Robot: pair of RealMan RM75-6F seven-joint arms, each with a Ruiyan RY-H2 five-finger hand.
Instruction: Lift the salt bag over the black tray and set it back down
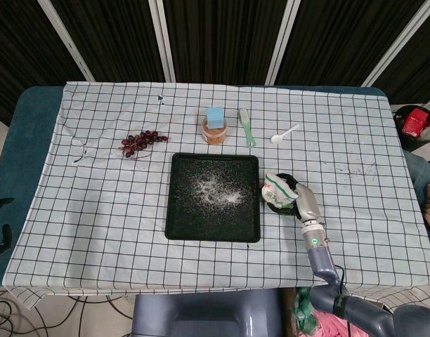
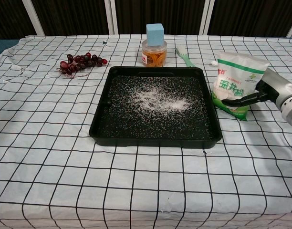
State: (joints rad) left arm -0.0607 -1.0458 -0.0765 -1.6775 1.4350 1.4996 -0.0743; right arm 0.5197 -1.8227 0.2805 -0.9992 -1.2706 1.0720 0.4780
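1. Salt bag (image 2: 235, 83) stands upright on the checked cloth (image 2: 65, 157) of the worktop, just right of the black tray (image 2: 155, 137), not over it
2. Right hand (image 2: 270, 90) is at the bag's right side; dark fingers (image 2: 246, 99) lie against the bag's front, gripping it
3. Left hand visible only at the far left edge of the head view
4. Tray holds a scatter of white grains (image 2: 158, 99), thickest near its middle
5. Behind the tray: a jar with a blue cube on top, a green brush (image 2: 185, 58), a white spoon (image 1: 284, 135)
6. Dark red grapes (image 2: 80, 63) lie to the back left, well apart from the tray
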